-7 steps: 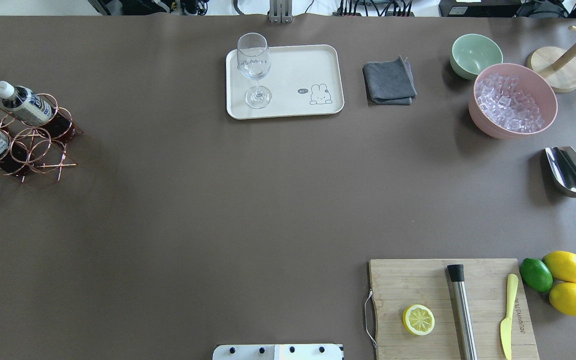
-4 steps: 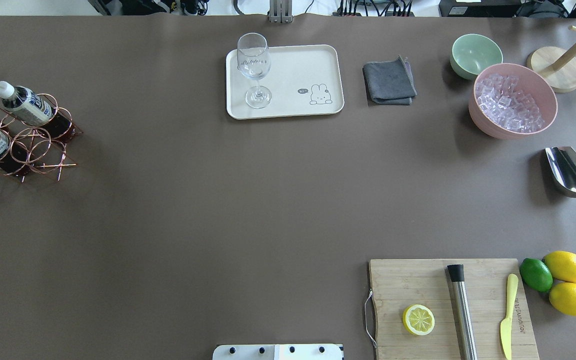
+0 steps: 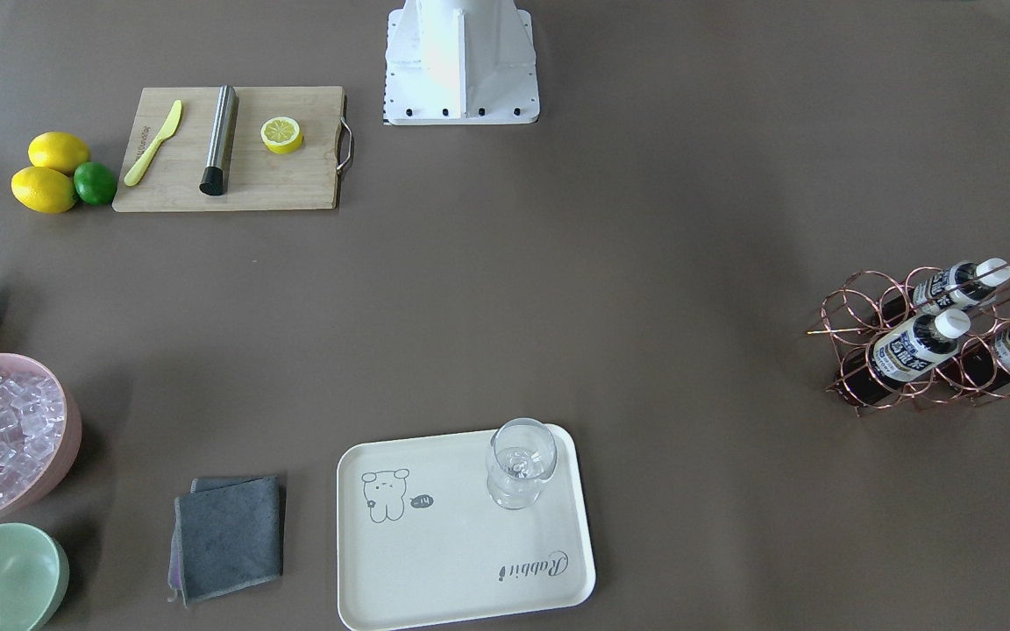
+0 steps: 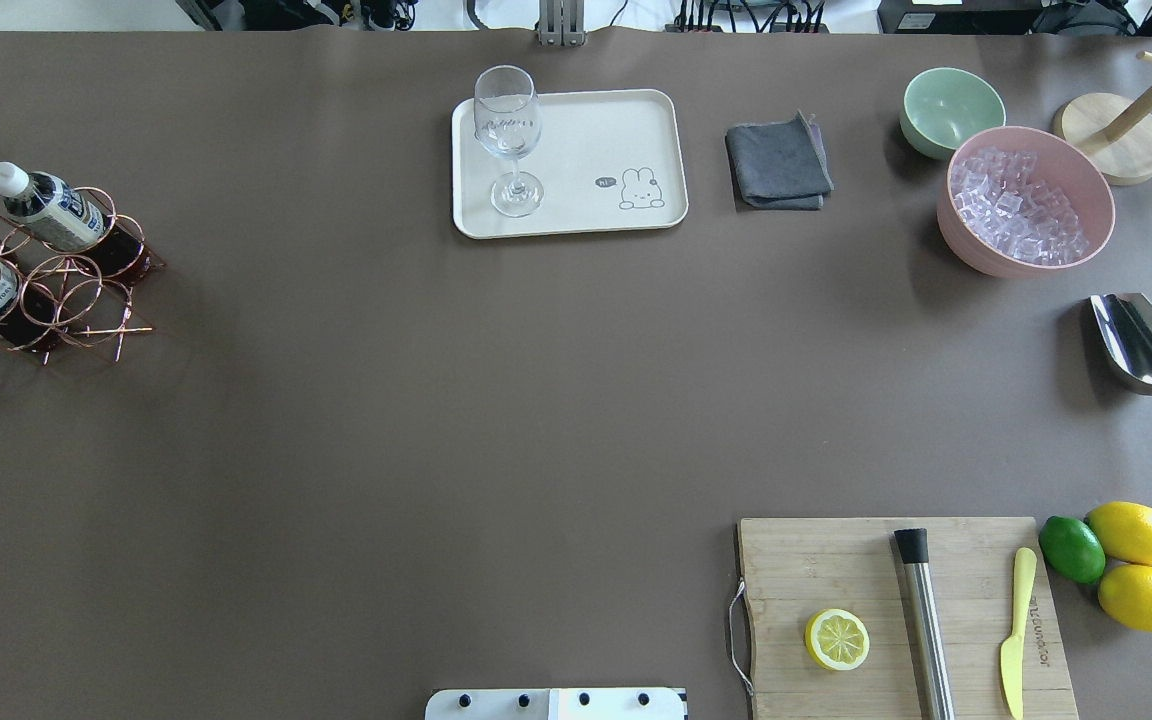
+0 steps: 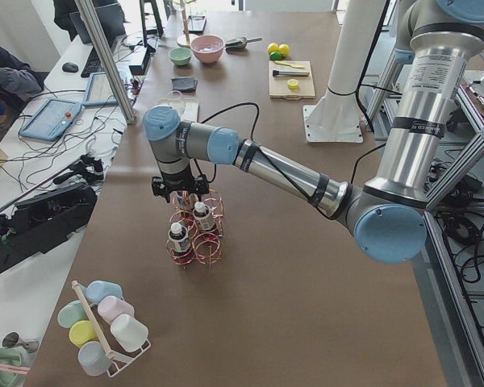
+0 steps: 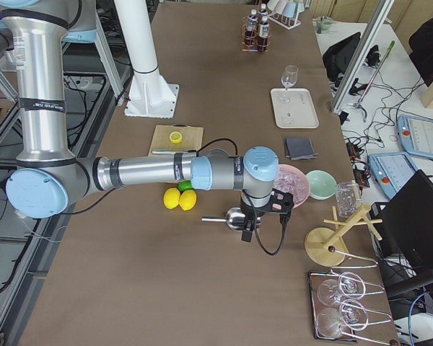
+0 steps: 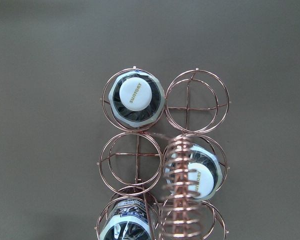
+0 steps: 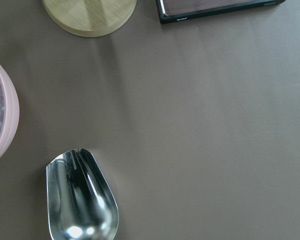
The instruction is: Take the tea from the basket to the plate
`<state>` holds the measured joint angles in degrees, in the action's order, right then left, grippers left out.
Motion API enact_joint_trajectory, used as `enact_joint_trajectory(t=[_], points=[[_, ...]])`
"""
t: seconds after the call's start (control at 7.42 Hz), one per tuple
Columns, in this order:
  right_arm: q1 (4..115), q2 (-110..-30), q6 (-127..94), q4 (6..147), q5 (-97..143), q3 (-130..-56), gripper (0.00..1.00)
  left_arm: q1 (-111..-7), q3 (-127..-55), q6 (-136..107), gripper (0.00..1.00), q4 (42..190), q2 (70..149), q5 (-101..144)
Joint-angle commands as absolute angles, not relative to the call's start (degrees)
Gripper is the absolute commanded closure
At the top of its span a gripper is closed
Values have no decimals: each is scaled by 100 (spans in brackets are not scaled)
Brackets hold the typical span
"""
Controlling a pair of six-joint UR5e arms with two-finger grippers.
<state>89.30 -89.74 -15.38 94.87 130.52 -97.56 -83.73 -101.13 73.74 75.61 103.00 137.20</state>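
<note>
Nothing on your counter (image 4: 436, 400) has shifted since the earlier overhead frames; basket, bottles and plate lie as they did. The left arm (image 5: 266, 165) reaches out to the counter's left edge. The left gripper (image 5: 181, 192) hangs directly above the basket (image 7: 188, 107), its fingers wide open. The right arm (image 6: 151, 173) stretches toward the right edge. The right gripper (image 6: 278, 203) is over the steel scoop (image 4: 1141, 345), just beside the pink bowl of ice (image 4: 966, 250), and its fingers are wide open too. The plate (image 4: 626, 120) sits at the middle of the far edge, with a wine glass (image 4: 508, 120) upright at its left end. The basket stands at the left edge, in the far half. All three tea bottles (image 3: 913, 350) stand in its rings, caps up. In the left wrist view one fills the top-left ring, one the middle-right ring under the coiled handle, and one the bottom-left ring, cut by the frame.
</note>
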Motion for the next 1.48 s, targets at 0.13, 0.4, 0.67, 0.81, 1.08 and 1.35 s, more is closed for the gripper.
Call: enact_joint_trajectory(t=[0.13,0.4,0.67,0.81,1.08,1.35], points=[[8930,-8974,-1538,9483,13061,-9756,0,-8306,-10125,7374,4,7436,10362,13720],[8921,-8974,-1529,9483,13061,-9747,0,-8306,-10160,7374,57,7471,10362,13676],[8903,-8974,-1521,9492,13069,-9747,0,-8306,-10160,7365,97,7453,10362,13676],[8903,-8974,-1521,9492,13069,-9747,0,-8306,-10160,7374,100,7453,10362,13667],[8860,-8974,-1521,9492,13069,-9747,0,-8306,-10169,7374,100,7444,10362,13667],[8807,-8974,-1521,9492,13069,-9747,0,-8306,-10169,7374,100,7444,10362,13658]])
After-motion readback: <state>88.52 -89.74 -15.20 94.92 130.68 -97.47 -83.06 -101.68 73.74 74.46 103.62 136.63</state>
